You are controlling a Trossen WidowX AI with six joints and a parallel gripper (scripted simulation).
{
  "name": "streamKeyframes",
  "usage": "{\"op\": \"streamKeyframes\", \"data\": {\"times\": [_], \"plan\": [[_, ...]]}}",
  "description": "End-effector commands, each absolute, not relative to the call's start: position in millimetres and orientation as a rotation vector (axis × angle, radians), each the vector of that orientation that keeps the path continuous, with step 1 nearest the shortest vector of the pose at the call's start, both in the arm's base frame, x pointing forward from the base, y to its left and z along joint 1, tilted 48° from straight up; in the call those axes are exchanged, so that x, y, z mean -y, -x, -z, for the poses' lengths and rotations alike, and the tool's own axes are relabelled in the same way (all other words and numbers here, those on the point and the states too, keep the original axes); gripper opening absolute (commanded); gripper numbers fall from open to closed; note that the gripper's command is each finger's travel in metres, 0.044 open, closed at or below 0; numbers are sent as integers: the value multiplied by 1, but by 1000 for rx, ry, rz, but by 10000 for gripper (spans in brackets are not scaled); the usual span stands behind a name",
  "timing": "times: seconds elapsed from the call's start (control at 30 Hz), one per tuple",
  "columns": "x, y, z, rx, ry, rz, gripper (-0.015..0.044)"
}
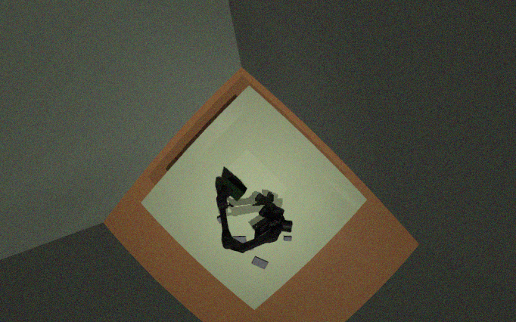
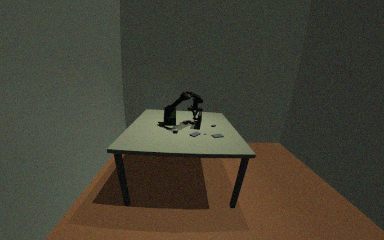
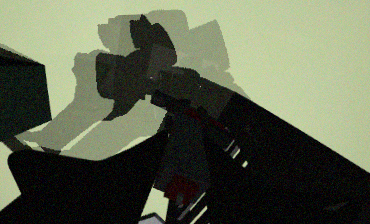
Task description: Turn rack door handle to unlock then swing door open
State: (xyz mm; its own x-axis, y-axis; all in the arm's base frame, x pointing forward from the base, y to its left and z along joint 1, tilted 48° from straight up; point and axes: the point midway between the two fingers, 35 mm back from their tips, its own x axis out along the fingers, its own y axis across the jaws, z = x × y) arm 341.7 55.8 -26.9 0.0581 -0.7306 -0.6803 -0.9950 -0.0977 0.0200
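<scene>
Gripper fingers point(image 1: 265, 197) point(image 2: 195, 116) pinch the door handle point(image 3: 188, 155), nearer the counter's point(image 1: 292, 159) point(image 2: 157, 144) far edge than its near edge. The dark rack door point(image 2: 200, 119) stands just beside. Two flat grey blocks, point(image 1: 239, 239) point(image 2: 195, 134) and point(image 1: 259, 262) point(image 2: 217, 136), lie between door and near edge.

Item: handle point(image 3: 186, 150), between my fingers point(image 2: 195, 114), occupying the space there. Item: dark upright panel point(image 2: 200, 119), just beside my fingers, a barrier on that side. Item: dark green block point(image 1: 234, 187) point(image 2: 170, 116) point(image 3: 16, 100), beyond a gap beneath my arched arm. Low obstacles: small block point(image 1: 219, 218) point(image 2: 175, 130), near the green block; flat slab point(image 1: 239, 239) point(image 2: 195, 134), partly under my arm from above; second slab point(image 1: 259, 262) point(image 2: 217, 136); small low piece point(image 1: 287, 238) point(image 2: 213, 125); tiny piece point(image 2: 205, 134), between the slabs. Passage: open air above the slabs, outside my arm.
</scene>
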Motion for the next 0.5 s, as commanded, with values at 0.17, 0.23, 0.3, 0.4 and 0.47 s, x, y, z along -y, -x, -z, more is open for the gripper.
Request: {"op": "streamKeyframes", "data": {"times": [0.17,0.23,0.3,0.4,0.47], "plan": [[-54,-342,26,-1723,1905,-777,153],[-54,-342,26,-1723,1905,-777,206],[-54,-342,26,-1723,1905,-777,258],[-54,-342,26,-1724,1900,-769,294],[-54,-342,26,-1728,1856,-704,294]]}}
